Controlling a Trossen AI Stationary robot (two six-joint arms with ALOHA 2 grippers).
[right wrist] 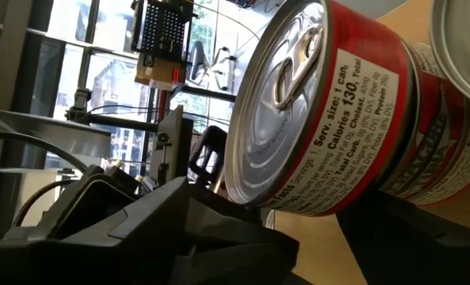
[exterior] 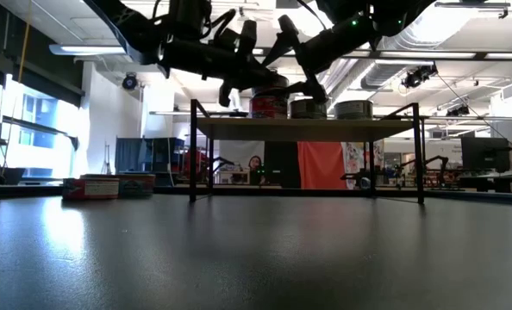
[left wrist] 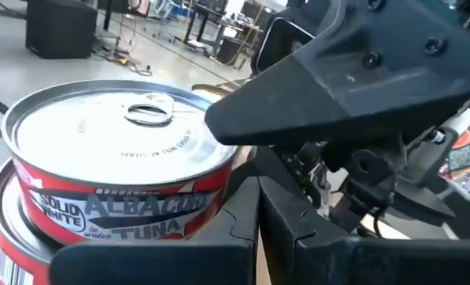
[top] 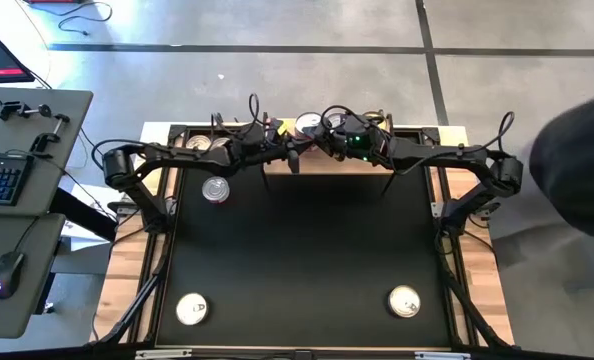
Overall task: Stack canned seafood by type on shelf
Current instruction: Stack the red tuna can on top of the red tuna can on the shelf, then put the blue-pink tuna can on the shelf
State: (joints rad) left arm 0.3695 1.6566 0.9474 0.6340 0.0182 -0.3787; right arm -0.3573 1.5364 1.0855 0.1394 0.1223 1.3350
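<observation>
The shelf (top: 455,136) (exterior: 342,129) stands along the table's far edge with several tins of canned seafood on it. Near its middle a red-labelled albacore tuna tin (left wrist: 116,158) (right wrist: 314,119) (exterior: 269,105) lies level on another red tin (left wrist: 13,237). My left gripper (left wrist: 259,229) (top: 295,152) is shut and level, right beside the top tin's side wall. My right gripper (right wrist: 298,237) (top: 317,135) comes from the other side, rolled on edge and open. One of its fingers (left wrist: 219,119) is over the lid's rim, the other lower beside the stack. My left gripper's shut fingers lie against or just next to the top tin's red side wall (left wrist: 211,198), coming level from the table's left. I cannot tell whether they touch it. My right gripper's fingers straddle the top tin; I cannot tell whether either finger touches it.
Several loose tins lie on the black mat: some near the shelf at the left (top: 215,189), two by the near edge (top: 192,309) (top: 404,301). More tins stand on the shelf to the right of the stack. The two arms nearly meet over the shelf's middle.
</observation>
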